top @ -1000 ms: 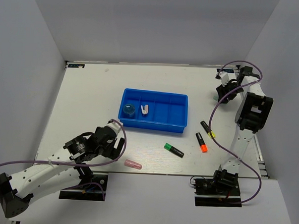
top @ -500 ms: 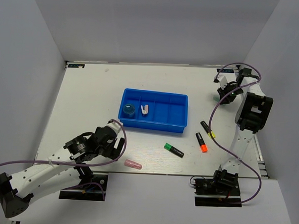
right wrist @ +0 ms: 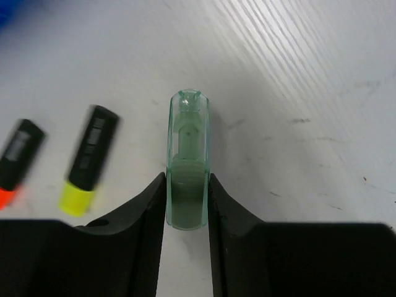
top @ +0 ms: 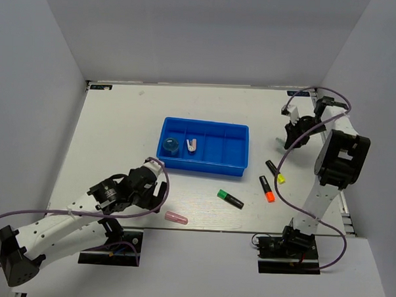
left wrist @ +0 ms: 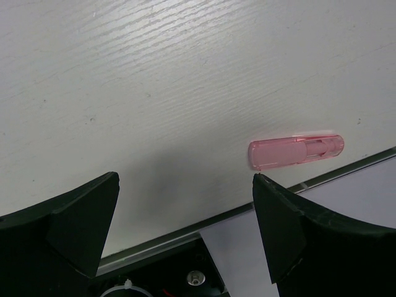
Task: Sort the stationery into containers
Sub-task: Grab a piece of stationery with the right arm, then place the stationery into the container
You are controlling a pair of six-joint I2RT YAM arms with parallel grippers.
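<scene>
- Right gripper (right wrist: 187, 207), upper right of the overhead view (top: 287, 136): clamped on a pale green see-through capsule (right wrist: 187, 154). Fingers (right wrist: 145, 216) pinch its lower end; the rest sticks out past the tips. Can't tell whether it's clear of the table (top: 120, 132).
- Right wrist view, left side: yellow highlighter (right wrist: 86, 162) and orange highlighter (right wrist: 15, 162) lie on the table, blurred.
- Left gripper (left wrist: 185, 229), lower left of the overhead view (top: 155, 194): jaws spread wide, nothing between them.
- Pink capsule (left wrist: 296, 151) lies flat at the table's near edge, just off the tip of the finger at lower right of the left wrist view, not touching. Overhead it sits at bottom centre (top: 176, 218).
- Blue tray (top: 234, 149) at frame centre: round blue item (top: 170, 146) in its leftmost compartment, white piece (top: 192, 145) in the next one.
- Green highlighter (top: 230, 198), orange highlighter (top: 267, 189) and yellow highlighter (top: 274, 171) lie on the table, lower right of the tray.
</scene>
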